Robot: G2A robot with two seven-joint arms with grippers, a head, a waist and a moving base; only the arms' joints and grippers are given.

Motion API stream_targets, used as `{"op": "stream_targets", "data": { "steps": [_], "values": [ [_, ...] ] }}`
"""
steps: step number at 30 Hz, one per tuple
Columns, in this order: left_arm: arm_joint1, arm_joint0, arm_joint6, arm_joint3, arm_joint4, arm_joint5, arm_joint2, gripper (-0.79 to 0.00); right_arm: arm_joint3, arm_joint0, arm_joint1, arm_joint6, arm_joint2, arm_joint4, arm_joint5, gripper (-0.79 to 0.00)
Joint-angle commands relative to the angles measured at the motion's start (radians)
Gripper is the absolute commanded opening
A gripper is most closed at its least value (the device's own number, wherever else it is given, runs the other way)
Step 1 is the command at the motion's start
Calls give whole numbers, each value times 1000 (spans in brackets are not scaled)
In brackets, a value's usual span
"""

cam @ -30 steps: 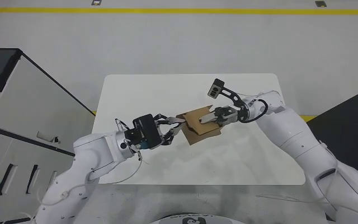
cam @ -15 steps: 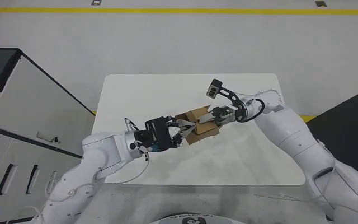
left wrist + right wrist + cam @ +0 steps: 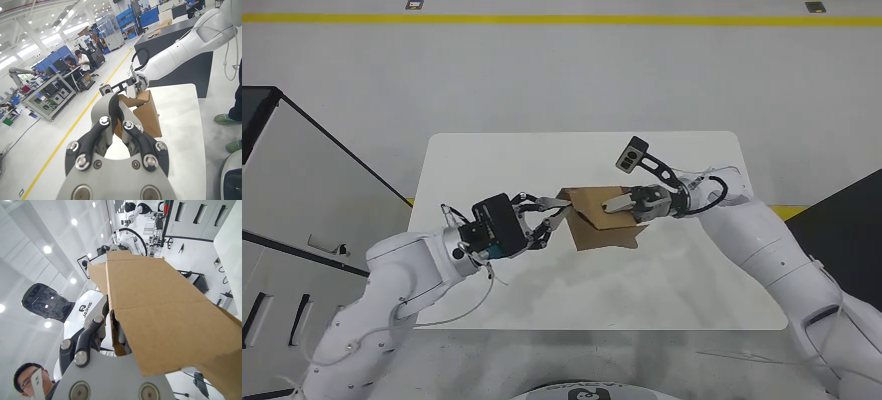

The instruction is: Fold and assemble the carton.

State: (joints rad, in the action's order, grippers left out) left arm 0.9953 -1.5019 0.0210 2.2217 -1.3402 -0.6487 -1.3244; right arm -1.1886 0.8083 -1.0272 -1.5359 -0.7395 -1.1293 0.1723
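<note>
A brown cardboard carton (image 3: 602, 220) is held above the white table (image 3: 682, 290) between both arms, partly opened with its flaps loose. My left gripper (image 3: 557, 209) is at the carton's left end, shut on a flap edge; in the left wrist view the gripper (image 3: 117, 103) pinches cardboard, and the carton (image 3: 149, 115) extends beyond it. My right gripper (image 3: 616, 204) is at the carton's right upper side, shut on a wall. In the right wrist view the carton (image 3: 155, 306) covers one finger of the gripper (image 3: 113, 325).
The bare white tabletop (image 3: 179, 113) lies under and around the carton. A light grey cabinet (image 3: 302, 180) stands off the table's left edge, and a black bench (image 3: 852, 225) off its right edge.
The left gripper came in to the carton's left end, then drew back left holding a flap. The carton has spread open and sits higher, and the right gripper shifted slightly with it.
</note>
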Motion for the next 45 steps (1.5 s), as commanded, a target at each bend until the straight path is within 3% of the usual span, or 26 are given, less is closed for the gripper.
{"op": "stream_targets", "data": {
  "steps": [1,15,45],
  "values": [
    [-1,-6,-3,0,0,6,-13,-785,-6,2,3,0,0,-11,-2,-785],
    [-2,-40,-19,-27,5,33,-63,-785,-46,7,26,0,9,-44,23,-785],
    [2,-39,-26,-8,-7,-26,13,-785,-92,-20,52,0,69,-77,57,-785]
  ]
}}
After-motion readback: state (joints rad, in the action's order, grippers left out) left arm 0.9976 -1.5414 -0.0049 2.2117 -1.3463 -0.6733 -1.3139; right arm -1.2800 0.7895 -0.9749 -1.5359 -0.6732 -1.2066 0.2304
